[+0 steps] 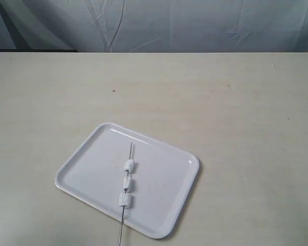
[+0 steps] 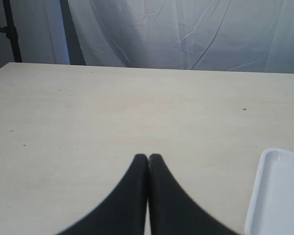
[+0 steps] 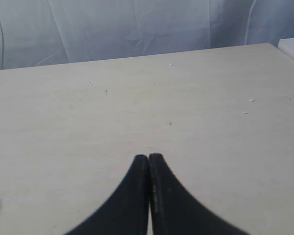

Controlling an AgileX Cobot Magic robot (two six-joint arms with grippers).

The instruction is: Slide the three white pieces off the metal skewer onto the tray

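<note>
The white tray [image 1: 92, 159] lies on the table at front centre in the exterior view. The thin metal skewer [image 1: 131, 151] rests across it, its near end sticking out past the tray's front rim. Three white pieces [image 1: 128, 183] are threaded on it in a row. Neither arm shows in the exterior view. My left gripper [image 2: 148, 157] is shut and empty above bare table, with a corner of the tray [image 2: 269, 196] in its wrist view. My right gripper [image 3: 148, 157] is shut and empty over bare table too.
The pale table [image 1: 220, 102] stretches wide around the tray. A wrinkled white curtain [image 1: 195, 25] hangs behind its far edge. A dark stand [image 2: 10, 29] shows in the left wrist view.
</note>
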